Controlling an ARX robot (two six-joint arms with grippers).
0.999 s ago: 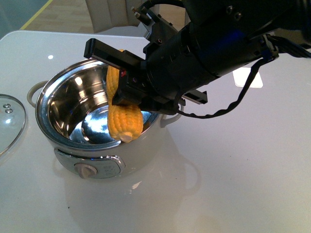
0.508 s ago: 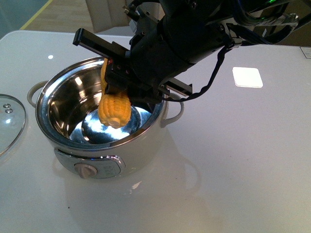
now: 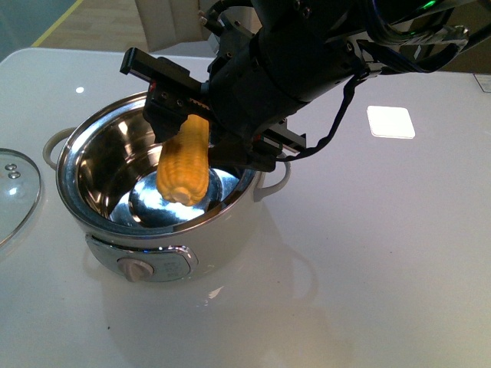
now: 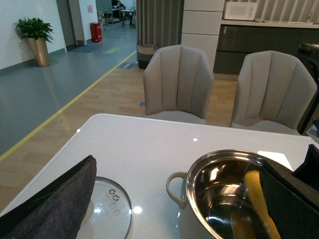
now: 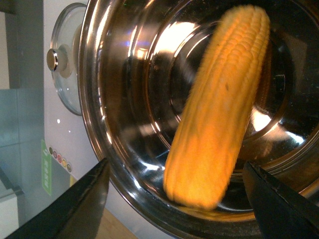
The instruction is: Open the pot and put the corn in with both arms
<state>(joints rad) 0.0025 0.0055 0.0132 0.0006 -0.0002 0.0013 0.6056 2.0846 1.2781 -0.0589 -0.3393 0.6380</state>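
In the front view, the glass lid (image 3: 15,192) lies flat on the white table (image 3: 383,291) at the far left edge of the frame, apart from the pot. The pot (image 3: 230,238) stands left of centre, uncovered, its steel bowl shining and its dial knob (image 3: 136,269) facing the camera. The corn (image 3: 184,165) hangs steeply tilted inside the pot's mouth, lower end down near the bowl's floor, upper end up at the claw. Whether the lower end touches the floor cannot be told. The right gripper (image 3: 201,106) reaches in over the pot's far rim from the upper right, on the bulky black right arm (image 3: 345,46) that fills the top of the frame. Right of the arm, a small white square (image 3: 391,121) lies on the table.

In the right wrist view, the lid (image 5: 65,59) shows at the upper left, beside the pot's steel wall (image 5: 124,74). The corn (image 5: 219,109), slightly blurred, runs across the bowl from lower centre to upper right. The two black fingers (image 5: 84,199) stand spread wide at the lower corners, with a clear gap on the left side of the cob: the right claw is released, not clamping it.

In the left wrist view, a dark grey finger (image 4: 50,199) sits lower left above the lid (image 4: 107,204); the left claw is spread wide. Two grey chairs (image 4: 178,82) stand behind the table, and the pot (image 4: 175,186) with the corn (image 4: 259,201) inside is at the lower right
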